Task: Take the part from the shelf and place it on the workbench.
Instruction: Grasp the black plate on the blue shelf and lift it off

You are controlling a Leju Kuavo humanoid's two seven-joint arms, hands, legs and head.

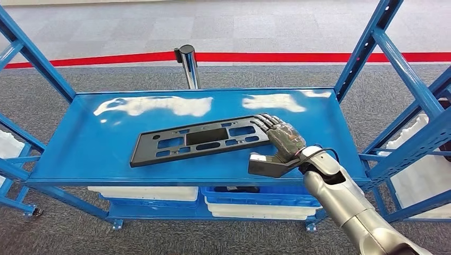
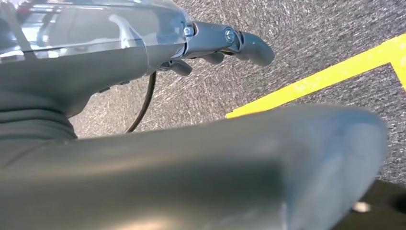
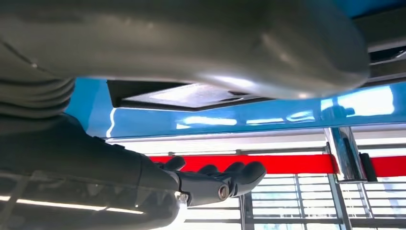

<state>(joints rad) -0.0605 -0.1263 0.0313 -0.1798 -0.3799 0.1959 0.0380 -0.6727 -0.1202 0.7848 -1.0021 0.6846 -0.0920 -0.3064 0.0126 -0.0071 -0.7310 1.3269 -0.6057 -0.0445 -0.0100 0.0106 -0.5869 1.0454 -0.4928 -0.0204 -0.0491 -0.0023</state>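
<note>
The part [image 1: 197, 141] is a flat black plate with several cutouts, lying slanted on the top deck of the blue shelf [image 1: 106, 154]. My right hand [image 1: 282, 141] is at the plate's right end, with its fingers stretched out over that end and its thumb [image 1: 266, 164] spread apart toward the shelf's front edge. In the right wrist view the part's edge [image 3: 191, 96] lies on the blue deck between the big thumb and the straight fingers [image 3: 230, 177]; nothing is gripped. My left hand [image 2: 225, 45] hangs over grey carpet, holding nothing, fingers loose.
Blue uprights [image 1: 372, 48] frame the shelf on both sides. White bins [image 1: 143, 192] and a blue bin [image 1: 266, 194] sit on the lower level. A chrome post [image 1: 189, 66] and a red barrier belt [image 1: 292, 57] lie behind. A yellow floor line [image 2: 325, 76] runs near my left hand.
</note>
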